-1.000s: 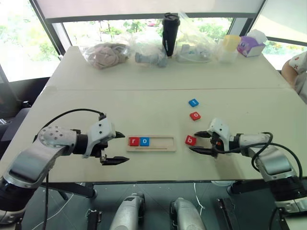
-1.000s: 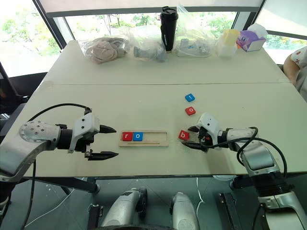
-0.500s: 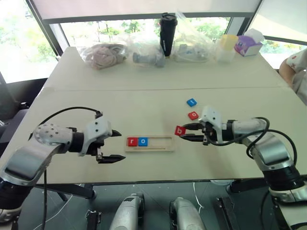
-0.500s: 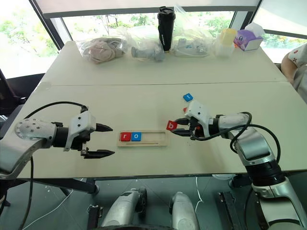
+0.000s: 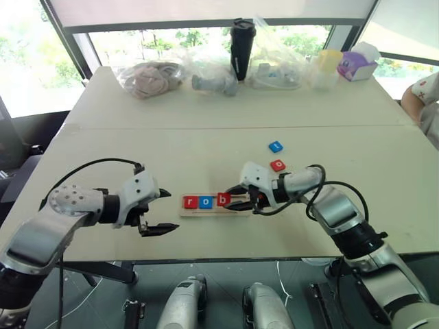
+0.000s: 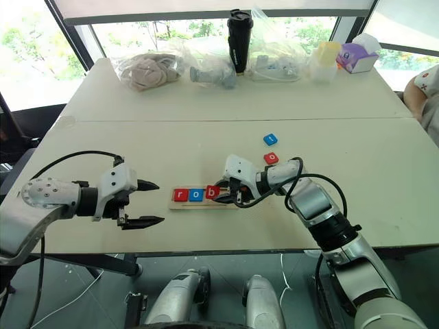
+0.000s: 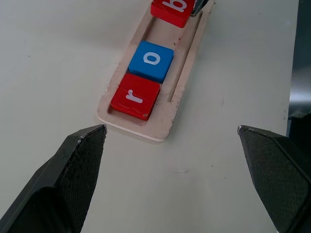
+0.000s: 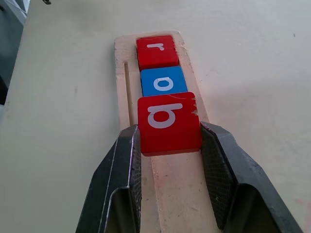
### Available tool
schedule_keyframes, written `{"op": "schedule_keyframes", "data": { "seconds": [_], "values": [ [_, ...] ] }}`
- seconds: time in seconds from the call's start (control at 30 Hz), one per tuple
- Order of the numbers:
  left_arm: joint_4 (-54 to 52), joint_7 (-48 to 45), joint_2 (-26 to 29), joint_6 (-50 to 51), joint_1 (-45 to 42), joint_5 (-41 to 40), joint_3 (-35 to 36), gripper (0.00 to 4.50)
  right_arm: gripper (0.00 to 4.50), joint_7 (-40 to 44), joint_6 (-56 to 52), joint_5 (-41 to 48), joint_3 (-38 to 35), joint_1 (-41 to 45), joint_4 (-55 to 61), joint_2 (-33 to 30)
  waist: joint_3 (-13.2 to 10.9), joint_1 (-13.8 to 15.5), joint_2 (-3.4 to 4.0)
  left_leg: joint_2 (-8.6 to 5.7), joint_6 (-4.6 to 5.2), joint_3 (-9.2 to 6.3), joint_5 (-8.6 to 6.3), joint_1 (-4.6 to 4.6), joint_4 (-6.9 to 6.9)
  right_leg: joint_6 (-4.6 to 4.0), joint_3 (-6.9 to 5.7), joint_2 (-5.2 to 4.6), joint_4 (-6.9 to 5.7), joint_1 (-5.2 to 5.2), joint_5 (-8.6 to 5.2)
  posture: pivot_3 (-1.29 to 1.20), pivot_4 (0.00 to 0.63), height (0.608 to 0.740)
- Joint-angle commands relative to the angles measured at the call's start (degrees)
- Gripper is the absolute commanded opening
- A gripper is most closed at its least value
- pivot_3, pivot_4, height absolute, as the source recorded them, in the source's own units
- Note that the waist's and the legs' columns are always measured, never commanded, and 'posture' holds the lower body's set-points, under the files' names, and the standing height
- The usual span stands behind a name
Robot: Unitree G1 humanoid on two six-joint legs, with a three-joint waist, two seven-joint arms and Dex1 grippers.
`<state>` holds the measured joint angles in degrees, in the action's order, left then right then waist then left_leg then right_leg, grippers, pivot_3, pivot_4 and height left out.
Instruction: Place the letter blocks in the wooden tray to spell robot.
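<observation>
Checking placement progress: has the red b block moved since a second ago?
Yes. The red b block went left from the bare table to the wooden tray, beside the blue o.

Robot test room / lab bench by a window wall.
Two pale tables stood pushed together under big dark-framed windows with trees outside. The far edge was cluttered with demo props: clear plastic bags of soft stuff, a black tumbler, a yellow-lidded container, a purple tissue box. Someone's arm showed at the right edge. The humanoid's cabled arms reached over the table, with letter tiles in a wooden tray.
</observation>
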<state>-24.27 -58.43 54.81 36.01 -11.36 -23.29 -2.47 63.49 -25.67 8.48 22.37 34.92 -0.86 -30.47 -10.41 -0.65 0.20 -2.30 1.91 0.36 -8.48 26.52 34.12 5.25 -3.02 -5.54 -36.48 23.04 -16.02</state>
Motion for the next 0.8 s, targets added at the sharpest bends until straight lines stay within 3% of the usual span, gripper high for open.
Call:
{"op": "schedule_keyframes", "data": {
  "seconds": [0.03, 0.53, 0.73, 0.77, 0.8],
  "values": [
    [-2.6, 1.14, -0.3, 0.51, 0.67, -0.98, 2.24, 4.5, 1.15, 0.86, 1.86, -0.86, 0.72, 1.45, -0.37, 0.91, 0.0, 0.08, 0.0, 0.0, 0.0, 0.0, 0.0, 0.0, 0.0, 0.01, 0.0, 0.0, -0.03, 0.01, 0.0, 0.0, 0.15, 0.74],
    [-2.69, 2.59, -1.25, 0.76, 0.26, -1.09, 1.63, 4.5, 1.15, -0.27, 4.41, -3.15, 0.7, 2.81, -5.29, 3.69, 0.0, 0.02, 0.0, 0.0, -0.06, 0.0, 0.04, -0.04, 0.08, -0.05, 0.01, -0.01, -0.59, 0.19, -0.03, 0.0, 0.15, 0.74],
    [-2.62, 2.6, -1.28, 0.58, 0.28, -0.78, 1.46, 4.5, 4.05, -0.39, 4.27, -2.73, 0.0, 2.6, -5.09, 4.25, 0.0, 0.03, 0.0, 0.0, -0.06, 0.0, 0.04, -0.04, 0.09, -0.04, 0.01, 0.0, -0.6, 0.2, -0.02, 0.0, 0.15, 0.74],
    [-2.53, 2.61, -1.31, 0.53, 0.24, -0.72, 1.39, 4.5, 4.43, -0.72, 4.15, -2.52, -0.31, 2.68, -5.05, 4.56, 0.0, 0.02, 0.0, 0.0, -0.07, 0.0, 0.04, -0.04, 0.09, -0.04, 0.01, 0.0, -0.6, 0.2, -0.02, 0.0, 0.15, 0.74],
    [-2.38, 2.64, -1.38, 0.47, 0.13, -0.62, 1.27, 4.5, 4.43, -1.0, 4.1, -2.43, -0.57, 2.82, -5.03, 4.8, 0.0, 0.0, 0.0, 0.0, -0.07, 0.0, 0.04, -0.04, 0.09, -0.04, 0.01, 0.0, -0.6, 0.2, -0.02, 0.0, 0.15, 0.74]
  ]
}}
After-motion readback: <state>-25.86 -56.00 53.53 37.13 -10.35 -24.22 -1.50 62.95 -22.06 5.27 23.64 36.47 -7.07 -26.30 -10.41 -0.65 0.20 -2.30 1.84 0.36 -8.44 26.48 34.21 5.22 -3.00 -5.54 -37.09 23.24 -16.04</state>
